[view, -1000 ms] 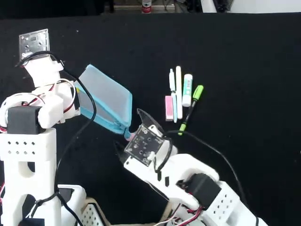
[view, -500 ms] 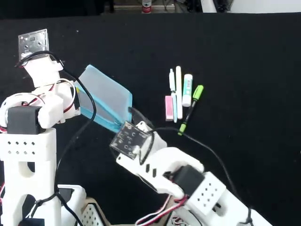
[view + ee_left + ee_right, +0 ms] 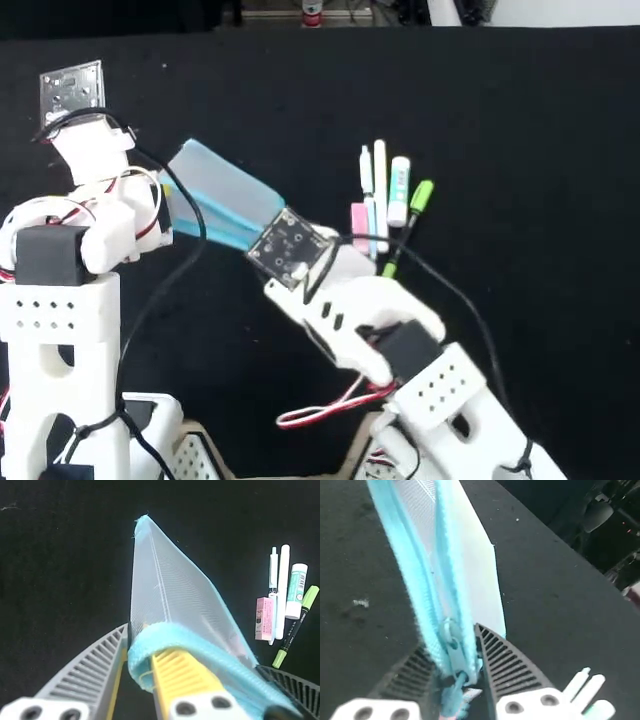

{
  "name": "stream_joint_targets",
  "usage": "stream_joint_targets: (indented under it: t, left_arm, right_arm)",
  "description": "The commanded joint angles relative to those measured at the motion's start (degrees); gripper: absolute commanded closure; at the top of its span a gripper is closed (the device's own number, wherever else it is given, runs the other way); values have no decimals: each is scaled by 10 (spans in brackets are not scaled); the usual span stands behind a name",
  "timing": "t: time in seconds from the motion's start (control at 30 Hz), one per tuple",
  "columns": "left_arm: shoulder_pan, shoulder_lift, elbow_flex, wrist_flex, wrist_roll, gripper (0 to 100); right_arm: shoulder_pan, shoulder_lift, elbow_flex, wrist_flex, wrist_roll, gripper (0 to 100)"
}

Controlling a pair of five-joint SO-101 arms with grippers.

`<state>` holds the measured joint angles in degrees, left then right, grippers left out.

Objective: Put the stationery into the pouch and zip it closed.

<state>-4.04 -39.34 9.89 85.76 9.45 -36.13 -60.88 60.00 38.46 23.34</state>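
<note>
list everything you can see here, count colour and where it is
pouch: 1, translucent with light blue zip edge, held between both grippers
eraser: 1, pink, in the row right of the pouch
pens: 2, white, one with blue, beside the eraser
tube: 1, white with green label, beside the pens
marker: 1, green and black, outer end of the row
camera board: 1, silver, on the left arm
table: 1, black
left gripper: grey and yellow fingers, shut on pouch
right gripper: dark fingers, shut at the zip pull

Tabletop (image 3: 540,110): lay under black cloth, evenly lit.
Far edge: a small red-and-white container (image 3: 312,14) stood beyond it.
Far right corner: a white surface (image 3: 570,12) showed.
</note>
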Motion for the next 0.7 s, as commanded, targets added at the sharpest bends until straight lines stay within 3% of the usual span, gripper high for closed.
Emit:
stream_joint_targets:
  t: [0.0,0.1,0.27,0.5,0.67]
  left_arm:
    - [-3,-5,-51,18,-58,930]
    - [-4,1,-89,46,-75,872]
    - [-2,1,-157,73,-103,870]
    - [-3,2,-161,83,-119,870]
    - [-3,2,-140,38,-119,869]
  right_arm:
    - [22,7,-124,93,42,988]
    - [22,32,-208,185,52,988]
    - [24,120,-316,277,53,988]
    - [23,163,-373,296,55,988]
    - [24,163,-362,311,76,988]
